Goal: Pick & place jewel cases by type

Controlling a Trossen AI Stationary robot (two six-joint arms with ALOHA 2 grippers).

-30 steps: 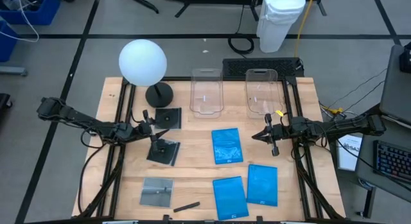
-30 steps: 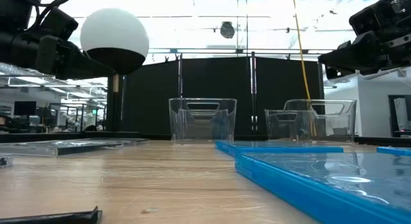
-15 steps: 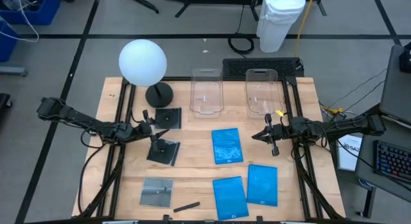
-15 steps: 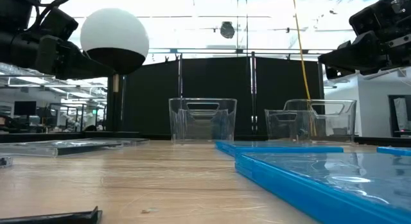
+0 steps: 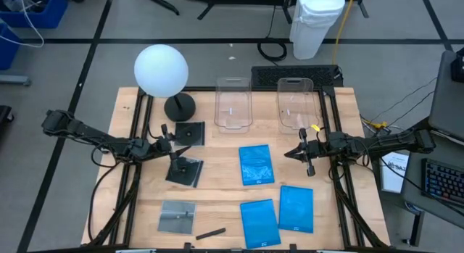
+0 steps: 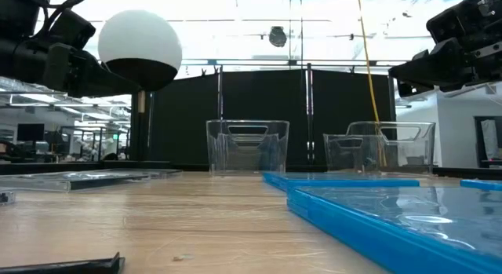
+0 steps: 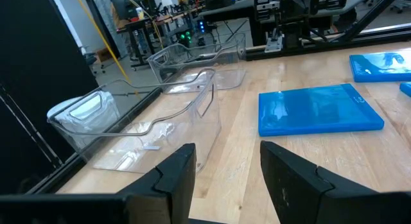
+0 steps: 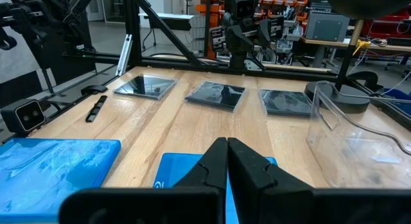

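Left gripper [image 5: 183, 151] hangs over the left half of the table [image 5: 217, 195], fingers spread and empty, directly above the middle dark case [image 5: 184, 172]; another dark case [image 5: 191, 133] lies beside the lamp [image 5: 162, 72] and a third [image 5: 177, 216] near the front edge by the stick [image 5: 210, 233]. Right gripper [image 5: 292, 154] hangs with fingers pressed together, holding nothing, beside one blue case [image 5: 256, 164]; two more blue cases [image 5: 259, 222] [image 5: 296, 208] lie in front, touching. Both tubs [image 5: 233, 103] [image 5: 296, 102] stand at the back; no legible writing on any case.
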